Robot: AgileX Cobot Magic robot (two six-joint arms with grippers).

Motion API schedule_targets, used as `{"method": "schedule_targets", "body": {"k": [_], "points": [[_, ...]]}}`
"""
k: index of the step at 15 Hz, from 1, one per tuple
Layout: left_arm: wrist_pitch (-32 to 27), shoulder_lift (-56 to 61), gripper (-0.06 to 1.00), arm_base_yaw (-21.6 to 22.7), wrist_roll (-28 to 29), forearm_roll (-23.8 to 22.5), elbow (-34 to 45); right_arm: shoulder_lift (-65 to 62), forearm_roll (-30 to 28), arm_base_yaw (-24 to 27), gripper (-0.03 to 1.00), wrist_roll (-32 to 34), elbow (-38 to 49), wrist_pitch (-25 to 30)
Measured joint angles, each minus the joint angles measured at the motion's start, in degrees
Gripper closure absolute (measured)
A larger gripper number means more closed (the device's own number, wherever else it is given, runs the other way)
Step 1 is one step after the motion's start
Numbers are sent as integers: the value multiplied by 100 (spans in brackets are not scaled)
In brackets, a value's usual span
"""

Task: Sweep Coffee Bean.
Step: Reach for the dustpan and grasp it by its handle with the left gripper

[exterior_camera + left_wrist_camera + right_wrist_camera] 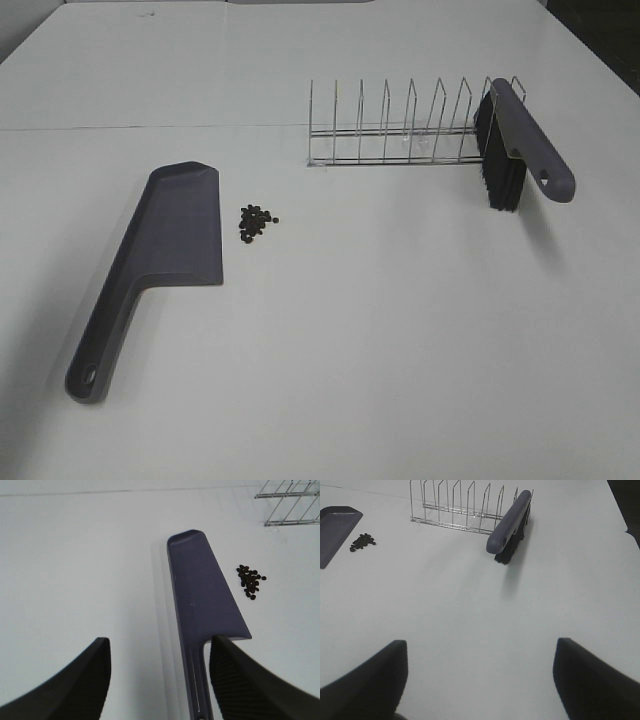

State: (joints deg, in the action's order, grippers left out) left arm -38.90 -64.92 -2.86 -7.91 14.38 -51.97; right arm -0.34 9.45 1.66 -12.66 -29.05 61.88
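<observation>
L gripper (159, 642) & R gripper (480, 642) both spread wide, empty; coffee beans (256, 222) just beside dustpan (170, 235).

Left hand (161, 642) and right hand (481, 642), both splayed wide, holding nothing.

One dustpan (170, 225), brush (530, 140), rack (385, 158), bean cluster (256, 222)

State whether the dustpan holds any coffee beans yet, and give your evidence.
Empty. The dustpan is bare inside; the coffee beans lie clustered on the table beside it, not touching it.
</observation>
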Motion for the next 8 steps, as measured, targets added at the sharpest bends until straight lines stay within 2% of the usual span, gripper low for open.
{"method": "schedule_targets", "body": {"k": [4, 8], "points": [[-223, -1581, 40, 0, 23, 143, -756, 0, 0, 0, 30, 0, 0, 0], [-430, -2664, 40, 0, 223, 166, -1146, 0, 0, 0, 30, 0, 0, 0]]}}
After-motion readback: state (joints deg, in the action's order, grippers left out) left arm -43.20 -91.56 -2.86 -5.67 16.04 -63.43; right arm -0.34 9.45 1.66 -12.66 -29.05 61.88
